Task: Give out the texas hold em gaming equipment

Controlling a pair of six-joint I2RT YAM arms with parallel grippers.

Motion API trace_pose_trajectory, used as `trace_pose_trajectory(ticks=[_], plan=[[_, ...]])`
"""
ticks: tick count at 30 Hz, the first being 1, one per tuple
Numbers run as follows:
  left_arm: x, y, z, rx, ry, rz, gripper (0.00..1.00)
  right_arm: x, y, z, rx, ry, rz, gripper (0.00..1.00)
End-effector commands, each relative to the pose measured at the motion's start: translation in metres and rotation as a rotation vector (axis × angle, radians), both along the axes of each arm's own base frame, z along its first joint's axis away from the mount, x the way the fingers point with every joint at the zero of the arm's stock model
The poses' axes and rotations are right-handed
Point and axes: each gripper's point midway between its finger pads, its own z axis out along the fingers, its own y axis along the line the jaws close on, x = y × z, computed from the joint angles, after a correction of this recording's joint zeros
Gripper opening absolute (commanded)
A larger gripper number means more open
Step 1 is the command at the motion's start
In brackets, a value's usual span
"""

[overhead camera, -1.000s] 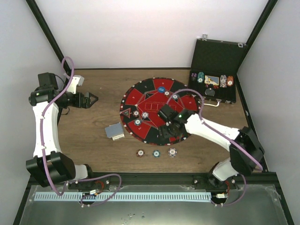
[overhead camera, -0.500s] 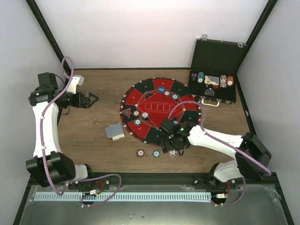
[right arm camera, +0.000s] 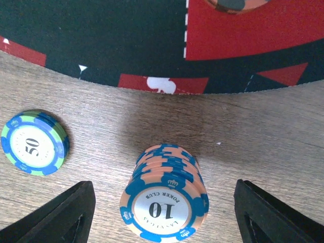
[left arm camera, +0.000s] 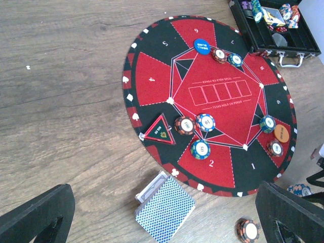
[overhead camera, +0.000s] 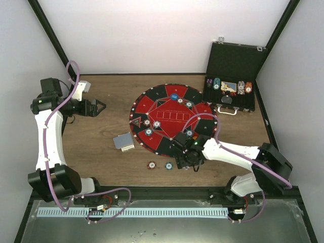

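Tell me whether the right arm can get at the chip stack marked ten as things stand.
Probably yes: its open fingers sit either side of the chip stack, and nothing stands between them and it.

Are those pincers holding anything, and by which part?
Nothing. The right pincer is open astride the chip stack, not touching it; the left pincer is open and empty.

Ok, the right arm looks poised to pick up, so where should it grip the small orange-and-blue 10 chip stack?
Probably the striped sides, low down so the whole orange-and-blue chip stack lifts together, coming straight from above. It stands upright on the wooden table, clear of the red-and-black mat and the green-and-blue 50 chip, and the open right gripper straddles it.
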Motion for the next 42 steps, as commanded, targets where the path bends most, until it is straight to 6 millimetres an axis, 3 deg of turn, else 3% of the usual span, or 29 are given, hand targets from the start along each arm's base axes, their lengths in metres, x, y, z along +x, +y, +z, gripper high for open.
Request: trace_pose_trajectory(ticks=[1,26,38,42], plan=[[0.001,0.000,0.009,0.003,-0.026,-0.007,1.00,-0.005,0.004,-0.003,0.008,0.010,-0.001,0.77],[0.001,0.001,0.007,0.006,-0.025,-0.004,1.00,-0.007,-0.002,-0.010,-0.026,0.013,-0.006,0.57],[0.000,0.002,0.007,0.014,-0.028,-0.003,1.00,-0.006,-0.004,-0.006,-0.025,0.001,-0.016,0.37],[0.000,0.002,0.007,0.014,-0.027,-0.003,1.00,-0.002,-0.003,0.004,-0.031,-0.017,-0.016,0.33]])
